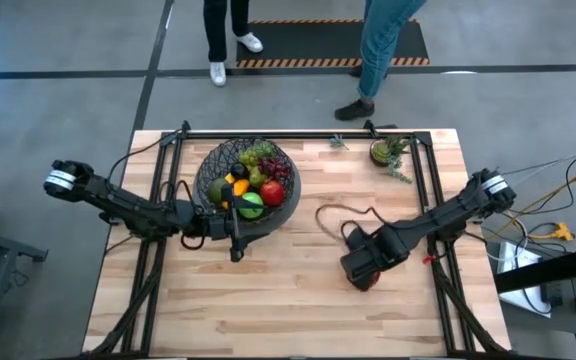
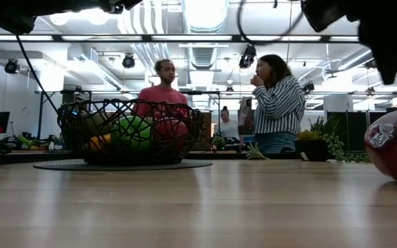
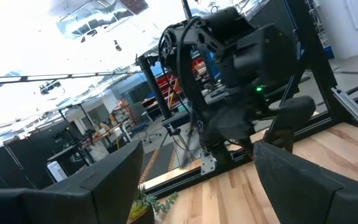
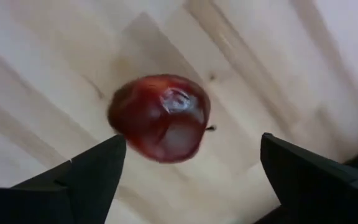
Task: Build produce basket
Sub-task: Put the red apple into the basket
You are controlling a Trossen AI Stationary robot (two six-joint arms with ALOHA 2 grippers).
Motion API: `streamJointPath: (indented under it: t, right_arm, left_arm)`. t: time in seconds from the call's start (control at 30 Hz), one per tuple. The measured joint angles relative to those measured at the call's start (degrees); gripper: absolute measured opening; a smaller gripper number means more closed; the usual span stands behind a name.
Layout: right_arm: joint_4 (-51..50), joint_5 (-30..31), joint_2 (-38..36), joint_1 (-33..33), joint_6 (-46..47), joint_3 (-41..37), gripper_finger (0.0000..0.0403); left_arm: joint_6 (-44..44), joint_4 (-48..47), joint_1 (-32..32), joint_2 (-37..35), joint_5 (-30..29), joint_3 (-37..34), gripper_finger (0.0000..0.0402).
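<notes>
The black wire basket point(image 1: 248, 185) stands at the table's far left of centre, holding several pieces of produce: green and red apples, grapes and an orange piece. In the low view the basket point(image 2: 129, 131) rests on a dark round mat. A red apple point(image 4: 160, 118) lies on the wood to the right of centre, also seen in the low view point(image 2: 395, 151). My right gripper point(image 4: 192, 140) hangs open above it, pointing down, one finger on each side and clear of the apple. My left gripper point(image 1: 235, 245) waits open by the basket's near rim, with nothing between its fingers.
A small green potted plant point(image 1: 388, 150) stands at the far right of the table. A dark cable point(image 1: 343, 215) loops over the wood between basket and right arm. Black frame rails point(image 1: 423, 180) run along both sides. People stand beyond the far edge.
</notes>
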Motion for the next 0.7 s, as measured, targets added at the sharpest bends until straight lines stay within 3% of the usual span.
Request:
streamJointPath:
  t: [0.37, 0.5, 0.7]
  right_arm:
    - [0.78, 0.8, 5.0, 1.47, -31.91, -0.09, 0.0359]
    - [1.06, -2.31, 6.76, 1.46, -35.13, -0.09, 0.0359]
    - [1.12, -2.36, 6.89, 2.78, -38.97, 0.83, 0.0359]
  left_arm:
    - [0.02, 0.01, -0.02, 0.0, 0.0, 0.0, 0.0288]
    - [-0.03, 0.01, -0.02, 0.0, 0.0, 0.0, 0.0288]
    - [-0.03, 0.01, 0.0, 0.0, 0.0, -0.02, 0.0288]
